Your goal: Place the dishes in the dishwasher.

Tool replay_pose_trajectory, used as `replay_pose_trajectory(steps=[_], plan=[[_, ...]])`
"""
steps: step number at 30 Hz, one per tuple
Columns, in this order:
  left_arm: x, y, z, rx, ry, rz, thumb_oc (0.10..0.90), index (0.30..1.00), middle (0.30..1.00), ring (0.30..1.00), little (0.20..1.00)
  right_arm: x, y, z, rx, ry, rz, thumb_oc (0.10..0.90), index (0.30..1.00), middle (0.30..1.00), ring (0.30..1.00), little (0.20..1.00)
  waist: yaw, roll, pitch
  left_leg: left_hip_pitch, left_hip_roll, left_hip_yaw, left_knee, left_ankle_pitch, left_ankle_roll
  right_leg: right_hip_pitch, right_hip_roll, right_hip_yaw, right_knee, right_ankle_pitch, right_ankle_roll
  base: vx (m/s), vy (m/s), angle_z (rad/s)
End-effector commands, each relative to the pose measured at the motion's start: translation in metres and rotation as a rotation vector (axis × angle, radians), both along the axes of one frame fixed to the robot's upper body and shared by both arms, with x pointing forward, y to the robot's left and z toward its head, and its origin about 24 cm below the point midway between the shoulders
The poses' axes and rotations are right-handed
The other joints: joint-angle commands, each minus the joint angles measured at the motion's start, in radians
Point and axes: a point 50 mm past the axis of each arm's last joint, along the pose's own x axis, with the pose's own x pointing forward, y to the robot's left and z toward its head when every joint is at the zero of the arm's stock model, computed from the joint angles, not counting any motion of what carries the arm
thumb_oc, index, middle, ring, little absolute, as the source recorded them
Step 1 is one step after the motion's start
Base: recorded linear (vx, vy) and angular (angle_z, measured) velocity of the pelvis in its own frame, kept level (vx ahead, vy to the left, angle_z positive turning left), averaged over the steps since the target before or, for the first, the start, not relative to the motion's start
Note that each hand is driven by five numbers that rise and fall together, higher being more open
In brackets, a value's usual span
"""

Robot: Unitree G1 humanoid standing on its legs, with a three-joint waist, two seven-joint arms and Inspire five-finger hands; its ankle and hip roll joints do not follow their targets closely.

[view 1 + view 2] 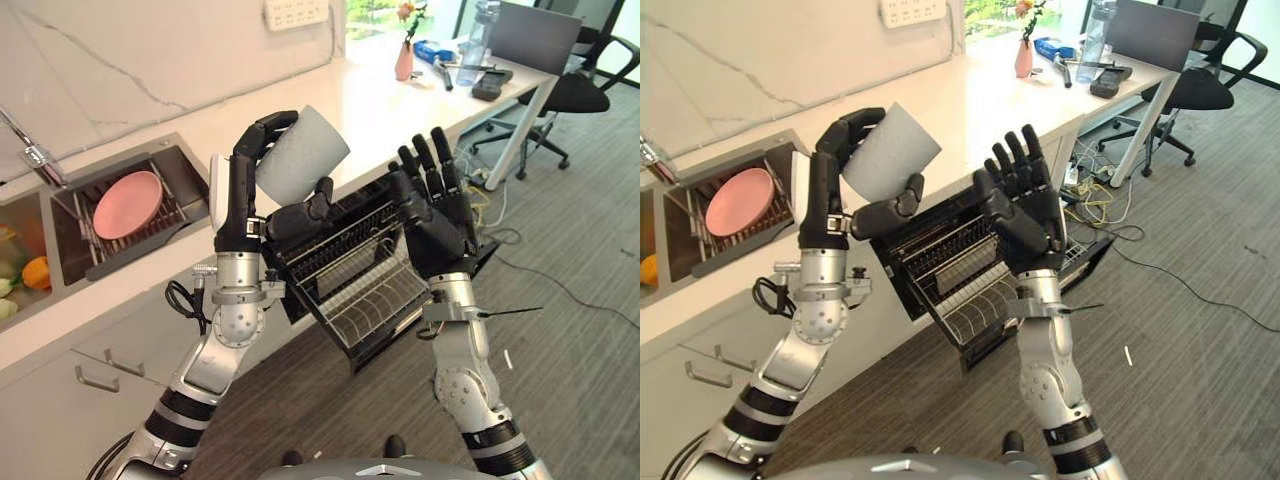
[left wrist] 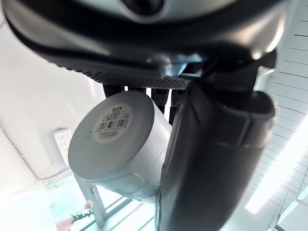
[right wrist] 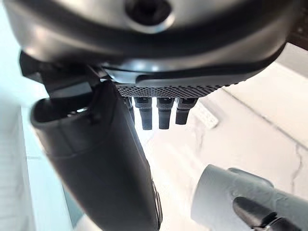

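A white countertop (image 1: 400, 95) is seen running along the wall, with a dishwasher (image 1: 350, 265) standing open below it, its wire rack (image 1: 365, 300) pulled out and carrying no dishes that can be made out. A sink basket (image 1: 140, 225) set into the counter is holding a pink plate (image 1: 128, 204). A grey cup (image 1: 302, 155), plain and cylindrical with a label on its base, is being gripped above the rack by the left hand (image 1: 250, 180), fingers and thumb curled around it. The right hand (image 1: 435, 205) is being held up beside it, fingers straight and empty.
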Motion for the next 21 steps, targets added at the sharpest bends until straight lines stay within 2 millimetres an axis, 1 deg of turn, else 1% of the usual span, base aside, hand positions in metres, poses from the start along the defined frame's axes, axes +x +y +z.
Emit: replay_pose_trajectory(steps=[1,3,5,9,13,16,21], plan=[[-0.003,-0.012,0.049,0.032,-0.305,-0.068,0.400,0.300,0.300,0.300,0.300,-0.008,0.007,0.047,0.213,-0.288,0.076,0.800,0.900,0.900,0.900,0.900,0.006,-0.063,-0.085,0.036,0.039,-0.004,0.006,-0.022,-0.049,0.072,-0.079,0.030,0.015,-0.081,0.106,0.01,-0.019,0.05],[-0.003,-0.013,0.049,0.036,-0.306,-0.069,0.400,0.300,0.300,0.300,0.300,-0.008,0.007,0.047,0.211,-0.293,0.081,0.800,0.900,0.900,0.900,0.900,0.007,-0.062,-0.086,0.036,0.040,-0.004,0.006,-0.021,-0.051,0.072,-0.080,0.029,0.015,-0.081,0.106,0.00,0.000,0.00],[-0.003,-0.015,0.049,0.043,-0.301,-0.077,0.400,0.300,0.300,0.300,0.300,-0.008,0.013,0.045,0.235,-0.284,0.121,0.800,0.900,0.900,0.900,0.900,0.009,-0.060,-0.089,0.036,0.042,-0.004,0.006,-0.020,-0.052,0.076,-0.080,0.026,0.015,-0.082,0.106,0.00,0.000,0.00],[-0.002,-0.015,0.050,0.054,-0.304,-0.073,0.400,0.300,0.300,0.300,0.300,-0.009,0.018,0.044,0.239,-0.280,0.165,0.800,0.900,0.900,0.900,0.900,0.009,-0.057,-0.090,0.041,0.044,-0.008,0.006,-0.021,-0.055,0.085,-0.081,0.023,0.015,-0.085,0.104,0.00,0.000,0.00],[-0.001,-0.015,0.053,0.054,-0.314,-0.069,0.400,0.300,0.300,0.300,0.300,-0.007,0.020,0.039,0.197,-0.257,0.170,0.800,0.900,0.900,0.900,0.900,0.008,-0.055,-0.091,0.045,0.044,-0.009,0.006,-0.022,-0.056,0.090,-0.081,0.018,0.015,-0.086,0.103,0.00,0.000,0.00],[-0.001,-0.017,0.055,0.068,-0.326,-0.072,0.400,0.300,0.300,0.300,0.300,-0.004,0.014,0.035,0.092,-0.233,0.112,0.800,0.900,0.900,0.900,0.900,0.006,-0.053,-0.090,0.046,0.043,-0.010,0.006,-0.021,-0.056,0.092,-0.081,0.016,0.015,-0.086,0.104,0.00,0.000,0.00],[-0.002,-0.022,0.056,0.085,-0.350,-0.077,0.400,0.300,0.300,0.300,0.300,-0.005,0.020,0.033,0.091,-0.200,0.122,0.800,0.900,0.900,0.900,0.900,0.004,-0.051,-0.087,0.045,0.044,-0.010,0.006,-0.021,-0.057,0.091,-0.082,0.016,0.015,-0.085,0.104,0.00,0.000,0.00]])
